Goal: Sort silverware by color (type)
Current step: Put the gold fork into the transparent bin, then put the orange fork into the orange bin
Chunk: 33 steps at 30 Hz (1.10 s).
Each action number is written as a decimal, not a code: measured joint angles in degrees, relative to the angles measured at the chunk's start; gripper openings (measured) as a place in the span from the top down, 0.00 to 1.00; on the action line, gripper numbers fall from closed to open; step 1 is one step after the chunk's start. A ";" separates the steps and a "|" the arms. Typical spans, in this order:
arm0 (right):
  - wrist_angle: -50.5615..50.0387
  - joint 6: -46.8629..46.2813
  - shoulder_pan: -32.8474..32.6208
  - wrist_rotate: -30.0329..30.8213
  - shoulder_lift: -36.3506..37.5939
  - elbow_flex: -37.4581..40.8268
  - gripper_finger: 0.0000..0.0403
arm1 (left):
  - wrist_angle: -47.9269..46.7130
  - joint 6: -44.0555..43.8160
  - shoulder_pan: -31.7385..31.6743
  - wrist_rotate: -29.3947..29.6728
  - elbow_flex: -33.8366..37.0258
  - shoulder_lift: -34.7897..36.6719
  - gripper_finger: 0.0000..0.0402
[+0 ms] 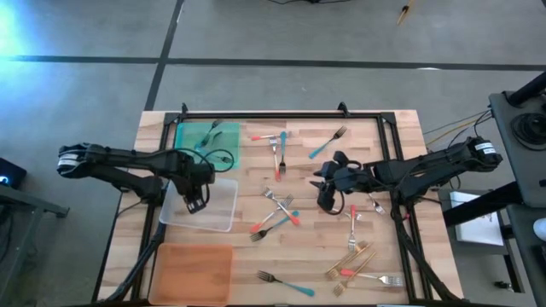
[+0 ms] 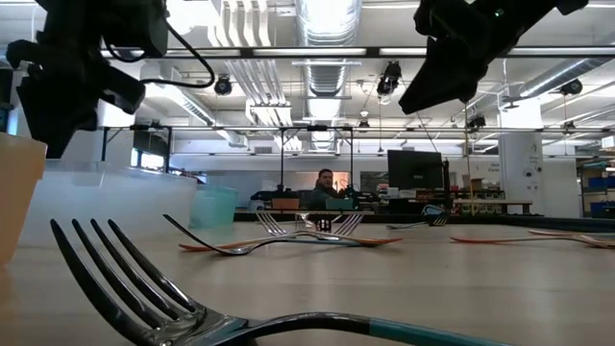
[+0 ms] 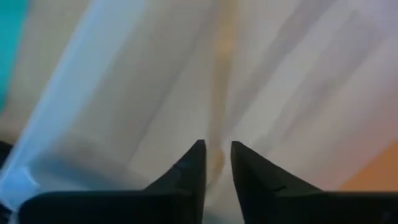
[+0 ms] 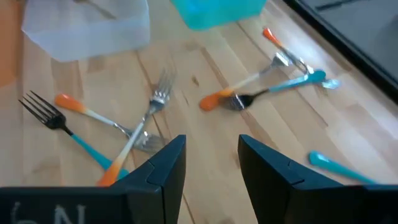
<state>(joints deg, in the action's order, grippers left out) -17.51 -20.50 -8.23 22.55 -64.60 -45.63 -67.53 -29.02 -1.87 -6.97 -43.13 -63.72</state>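
Note:
Forks with teal or coral handles lie scattered on the wooden table, a crossed cluster at its middle [image 1: 277, 209], and several gold ones near the right front [image 1: 354, 256]. My left gripper [image 1: 194, 203] hangs over the clear tray [image 1: 217, 213], nearly shut above a slim pale-gold thing, seemingly a gold fork [image 3: 222, 74]. My right gripper [image 1: 326, 194] hovers open above the table right of the cluster. In the right wrist view, its open fingers [image 4: 212, 155] stand over coral and teal forks [image 4: 134, 134] and touch nothing. A fork lies in the green tray [image 1: 209, 145]. My left gripper has let go of the slim gold piece [image 3: 216, 158], pointing down from above over the clear tray. The piece runs on beyond the fingertips, in line with them, and is blurred; which end was held I cannot tell.
An orange tray [image 1: 192, 271] sits at the near left corner, the green tray at the far left, the clear one between them. A teal-handled fork [image 2: 192, 308] lies close to the near edge. A black frame [image 1: 281, 117] borders the far side. A person sits far behind [image 2: 325, 183].

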 joint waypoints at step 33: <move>-36.88 -58.16 -5.65 -29.27 -11.55 1.90 0.69 | 30.60 19.12 0.96 -1.04 -13.84 0.04 0.75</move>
<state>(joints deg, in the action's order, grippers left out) -54.39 -78.65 -13.88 -6.72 -76.15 -43.72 -36.94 -9.89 -0.91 -8.01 -56.97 -63.68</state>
